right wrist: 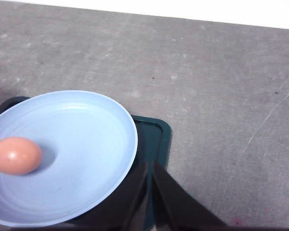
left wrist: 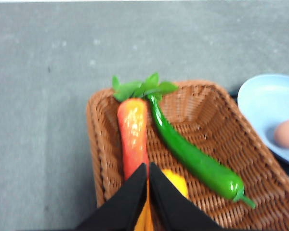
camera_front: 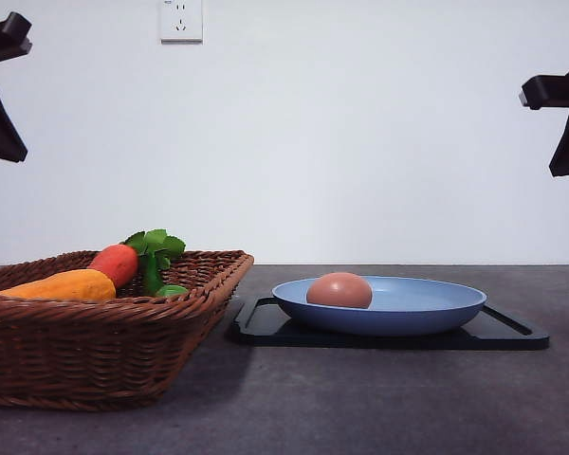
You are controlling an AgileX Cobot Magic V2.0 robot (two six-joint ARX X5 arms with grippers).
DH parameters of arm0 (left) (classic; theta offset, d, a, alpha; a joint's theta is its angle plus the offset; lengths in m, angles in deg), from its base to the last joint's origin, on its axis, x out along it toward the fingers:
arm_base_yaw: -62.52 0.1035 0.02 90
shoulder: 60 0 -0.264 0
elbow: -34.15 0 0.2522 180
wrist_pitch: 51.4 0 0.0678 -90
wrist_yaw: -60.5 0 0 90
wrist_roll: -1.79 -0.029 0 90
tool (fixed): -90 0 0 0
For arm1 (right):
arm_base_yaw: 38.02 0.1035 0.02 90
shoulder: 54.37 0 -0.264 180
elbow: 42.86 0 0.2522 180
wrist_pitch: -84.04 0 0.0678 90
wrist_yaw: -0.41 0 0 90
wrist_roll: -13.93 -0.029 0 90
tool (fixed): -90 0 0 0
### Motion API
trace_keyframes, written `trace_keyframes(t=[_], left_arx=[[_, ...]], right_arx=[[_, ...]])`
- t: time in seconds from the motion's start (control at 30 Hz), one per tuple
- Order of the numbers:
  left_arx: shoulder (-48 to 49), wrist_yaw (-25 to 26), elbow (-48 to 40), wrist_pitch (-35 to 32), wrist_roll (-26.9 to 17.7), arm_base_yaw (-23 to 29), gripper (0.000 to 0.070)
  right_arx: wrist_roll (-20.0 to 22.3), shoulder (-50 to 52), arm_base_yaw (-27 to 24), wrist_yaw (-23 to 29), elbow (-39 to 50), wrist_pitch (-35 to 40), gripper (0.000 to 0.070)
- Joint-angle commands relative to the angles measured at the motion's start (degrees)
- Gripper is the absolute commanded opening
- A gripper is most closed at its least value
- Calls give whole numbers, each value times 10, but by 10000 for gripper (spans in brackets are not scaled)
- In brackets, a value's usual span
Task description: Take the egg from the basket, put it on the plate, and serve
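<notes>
Front view: the egg sat in the plate, left of centre, plate on the black tray; the basket held only toy vegetables. Both arms hung high at the frame edges, their jaws not readable there.

Left wrist: the left gripper was pinched nearly shut, empty, above the carrot toy and green pepper.

Right wrist: the right gripper was closed to a sliver, holding nothing, over the plate's rim. Serving looked risky: tilt the plate and that egg could roll off.

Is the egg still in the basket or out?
Out. The egg lies on the blue plate, beside the wicker basket, which holds only toy vegetables.
</notes>
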Motion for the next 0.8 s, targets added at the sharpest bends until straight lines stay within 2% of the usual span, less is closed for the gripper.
trace_keyframes(t=[0.0,0.47,0.57,0.77], left_arx=[[-6,3,6,-3,6,-1,0],[9,3,6,-1,6,-4,0],[70,3,5,18,1,-4,0],[249,3,2,52,-55,6,0]], right_arx=[[-13,-1,3,1,-2,6,0],[-12,-1,3,7,-3,21,0],[-12,-1,3,6,-3,21,0],[-12,-1,3,6,-3,21,0]])
